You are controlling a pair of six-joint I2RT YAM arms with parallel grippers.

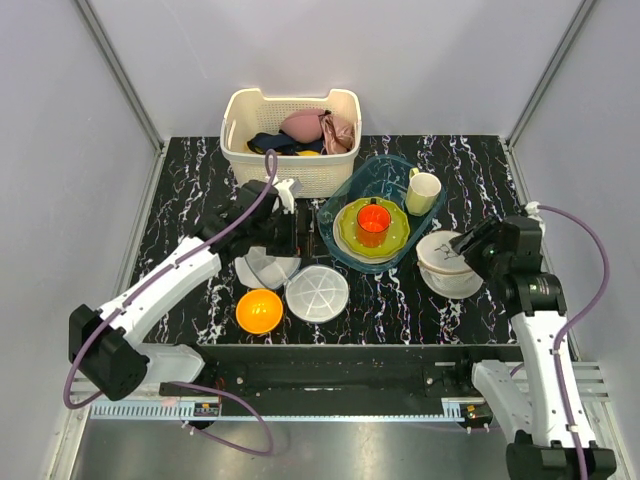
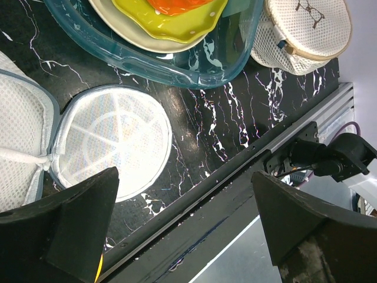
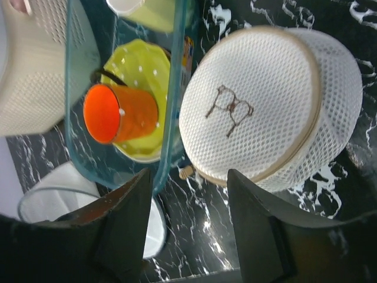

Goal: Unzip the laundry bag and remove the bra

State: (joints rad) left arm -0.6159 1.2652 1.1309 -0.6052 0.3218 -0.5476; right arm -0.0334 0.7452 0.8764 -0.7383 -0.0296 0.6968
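Observation:
The laundry bag (image 3: 259,112) is a round cream-white mesh case with a small dark glasses-like logo. It sits on the black marble table at the right (image 1: 447,265), and its two domed halves are together. It also shows far off in the left wrist view (image 2: 300,29). A tan zip pull (image 3: 187,172) hangs at its near-left edge. My right gripper (image 3: 188,177) is open just short of the bag, with the zip pull in line between its fingers but untouched (image 1: 468,247). My left gripper (image 2: 184,177) hangs open and empty over the middle of the table. The bra is hidden.
A clear blue tray (image 1: 340,205) holds a yellow plate and an orange cup (image 1: 373,222). A cream mug (image 1: 422,192) stands in it. A second, opened white mesh case (image 1: 317,292) and an orange bowl (image 1: 259,310) lie front centre. The cream basket (image 1: 330,175) at the back holds a pink bra and dark navy fabric.

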